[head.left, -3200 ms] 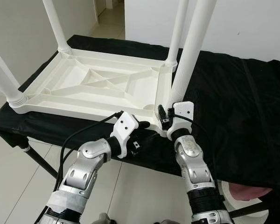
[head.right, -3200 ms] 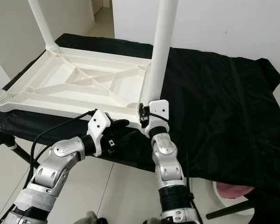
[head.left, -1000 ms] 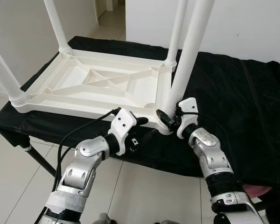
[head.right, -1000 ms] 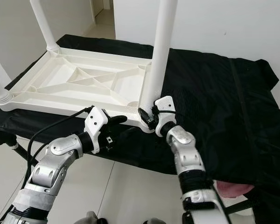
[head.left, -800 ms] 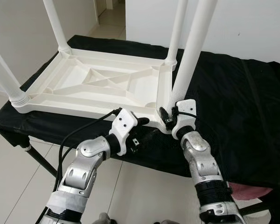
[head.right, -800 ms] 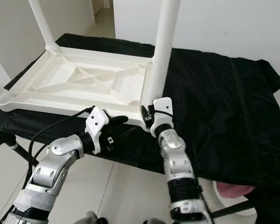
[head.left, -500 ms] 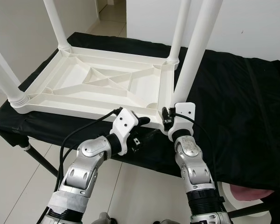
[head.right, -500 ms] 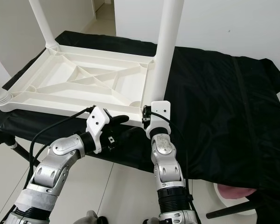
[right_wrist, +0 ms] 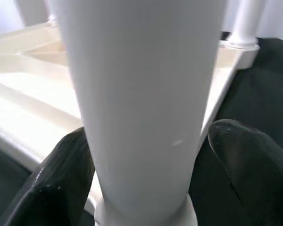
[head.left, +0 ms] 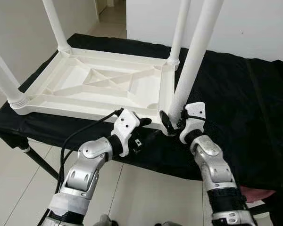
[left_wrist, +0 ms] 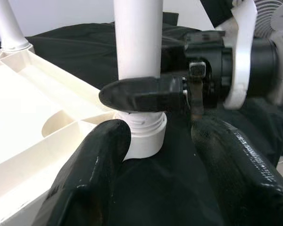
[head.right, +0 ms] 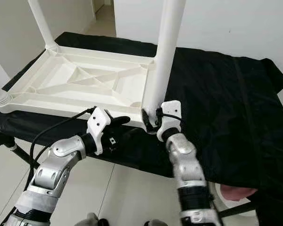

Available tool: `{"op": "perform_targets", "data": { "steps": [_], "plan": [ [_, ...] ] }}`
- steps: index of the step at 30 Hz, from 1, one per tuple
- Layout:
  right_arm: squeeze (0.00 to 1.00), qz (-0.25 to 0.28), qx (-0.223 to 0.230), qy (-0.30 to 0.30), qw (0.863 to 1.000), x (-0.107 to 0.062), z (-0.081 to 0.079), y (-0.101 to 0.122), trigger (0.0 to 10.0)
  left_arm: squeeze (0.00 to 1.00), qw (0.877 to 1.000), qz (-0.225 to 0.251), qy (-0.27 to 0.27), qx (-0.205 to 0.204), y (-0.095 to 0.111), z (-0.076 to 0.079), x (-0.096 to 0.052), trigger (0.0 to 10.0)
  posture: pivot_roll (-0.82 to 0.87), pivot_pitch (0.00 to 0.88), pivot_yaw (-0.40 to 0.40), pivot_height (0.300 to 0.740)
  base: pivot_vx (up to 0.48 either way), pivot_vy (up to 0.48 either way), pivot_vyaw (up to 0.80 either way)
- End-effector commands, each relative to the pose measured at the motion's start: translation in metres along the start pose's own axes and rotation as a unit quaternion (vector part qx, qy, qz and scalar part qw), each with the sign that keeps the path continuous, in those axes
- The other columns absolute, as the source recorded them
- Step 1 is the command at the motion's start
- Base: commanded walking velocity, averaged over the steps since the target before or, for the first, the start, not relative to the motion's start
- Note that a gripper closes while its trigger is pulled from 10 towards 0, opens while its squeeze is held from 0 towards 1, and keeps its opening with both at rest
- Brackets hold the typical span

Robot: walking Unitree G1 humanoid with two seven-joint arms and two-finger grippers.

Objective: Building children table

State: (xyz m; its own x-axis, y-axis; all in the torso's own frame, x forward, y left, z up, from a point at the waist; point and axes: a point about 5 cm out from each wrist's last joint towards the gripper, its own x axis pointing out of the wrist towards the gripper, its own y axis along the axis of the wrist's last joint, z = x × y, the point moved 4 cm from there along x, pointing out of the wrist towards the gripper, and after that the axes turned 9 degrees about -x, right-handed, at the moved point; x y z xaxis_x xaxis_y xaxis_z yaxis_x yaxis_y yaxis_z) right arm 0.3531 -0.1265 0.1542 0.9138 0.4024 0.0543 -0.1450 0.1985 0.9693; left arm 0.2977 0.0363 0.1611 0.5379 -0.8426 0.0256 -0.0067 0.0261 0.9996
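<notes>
Black cloth (head.left: 236, 94), one tabletop (head.left: 99, 84), four legs (head.left: 195, 56)

All four table legs (head.left: 196, 52) run past the picture's edge.

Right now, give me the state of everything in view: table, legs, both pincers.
Tabletop: upside down on the black cloth.
Near right leg: upright, base seated in corner socket.
Other three legs: upright in their corners.
Right pincer: open around near right leg, at its base.
Left pincer: open, at the tabletop's near edge.
</notes>
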Motion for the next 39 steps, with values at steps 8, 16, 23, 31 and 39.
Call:
{"op": "perform_targets", "data": {
  "steps": [8,16,23,31,39],
  "plan": [
    [0.00,0.006,-0.029,0.117,0.993,0.007,-0.010,-0.004,10.0,0.00,0.999,0.003,0.048,0.008,0.004,-0.010,-0.001,10.0,-0.10,0.043,0.017,0.740,0.000,0.000,0.00],
    [0.00,-0.009,-0.065,0.206,0.976,0.025,-0.025,-0.013,10.0,0.00,0.999,0.007,0.048,0.011,0.007,-0.012,0.001,10.0,-0.10,0.040,0.027,0.740,0.000,0.000,0.00],
    [0.00,-0.030,-0.058,0.234,0.970,0.027,-0.030,-0.025,0.0,0.00,0.999,0.010,0.048,0.012,0.009,-0.011,0.002,10.0,-0.09,0.036,0.027,0.740,0.000,0.000,0.00],
    [0.00,-0.021,-0.052,0.218,0.974,0.025,-0.020,-0.027,10.0,0.00,0.999,0.010,0.048,0.012,0.010,-0.011,0.002,10.0,-0.09,0.038,0.028,0.740,0.000,0.000,0.00],
    [0.00,-0.018,-0.037,0.093,0.995,0.031,-0.001,-0.020,10.0,0.00,0.999,0.010,0.048,0.011,0.009,-0.011,0.001,10.0,-0.09,0.046,0.019,0.740,0.000,0.000,0.00]
  ]
}}
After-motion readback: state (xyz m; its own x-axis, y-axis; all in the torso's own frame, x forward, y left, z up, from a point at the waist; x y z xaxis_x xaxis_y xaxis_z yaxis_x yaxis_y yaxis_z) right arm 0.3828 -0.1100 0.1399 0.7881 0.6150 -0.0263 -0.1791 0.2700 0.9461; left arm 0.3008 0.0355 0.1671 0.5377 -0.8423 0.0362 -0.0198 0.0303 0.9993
